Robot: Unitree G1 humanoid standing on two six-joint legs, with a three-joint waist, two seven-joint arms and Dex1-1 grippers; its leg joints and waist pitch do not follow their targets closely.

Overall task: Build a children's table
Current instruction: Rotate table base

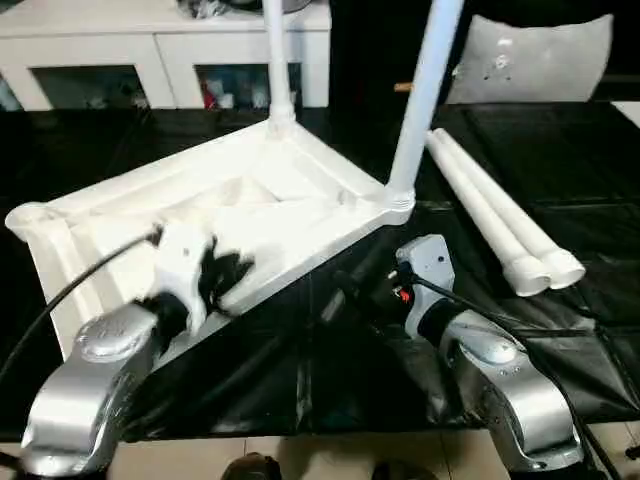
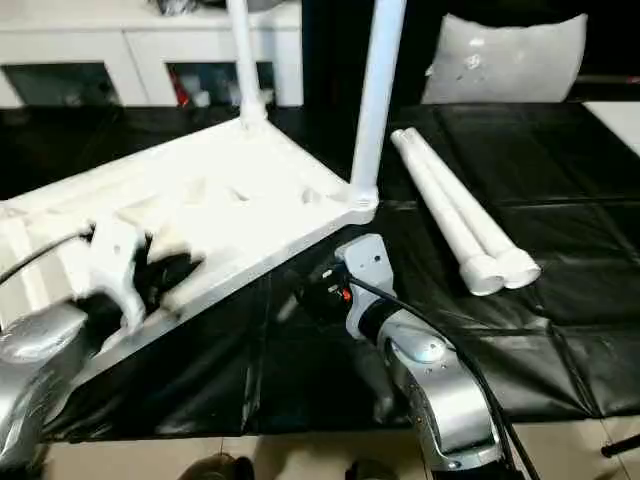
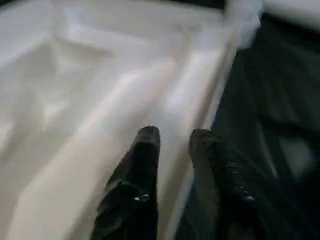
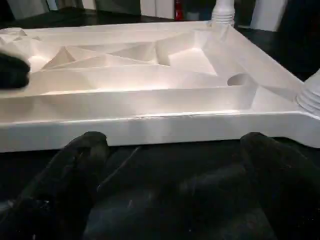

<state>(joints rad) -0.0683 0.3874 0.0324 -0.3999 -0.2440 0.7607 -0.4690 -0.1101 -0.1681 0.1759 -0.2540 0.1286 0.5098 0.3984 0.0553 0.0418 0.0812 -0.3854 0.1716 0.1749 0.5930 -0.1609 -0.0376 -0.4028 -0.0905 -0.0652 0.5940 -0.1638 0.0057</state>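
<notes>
The children's table lies upside down on a black cloth, its white ribbed top (image 1: 290,190) tilted across the middle. Two white legs stand upright in its sockets, one at the far corner (image 1: 278,60) and one at the right corner (image 1: 425,90). Two loose legs (image 1: 490,215) lie side by side to the right. My left gripper (image 1: 230,275) sits at the top's near rim, its fingers (image 3: 145,150) a little apart astride the rim edge. My right gripper (image 4: 174,140) stands wide open low over the cloth, facing the top's side wall and holding nothing.
A white cabinet (image 1: 160,40) with shelves stands behind the work surface. A pale grey cushion (image 1: 530,60) leans at the back right. An open corner socket (image 1: 30,215) shows at the top's far left. The cloth's front edge (image 1: 330,430) runs just before my forearms.
</notes>
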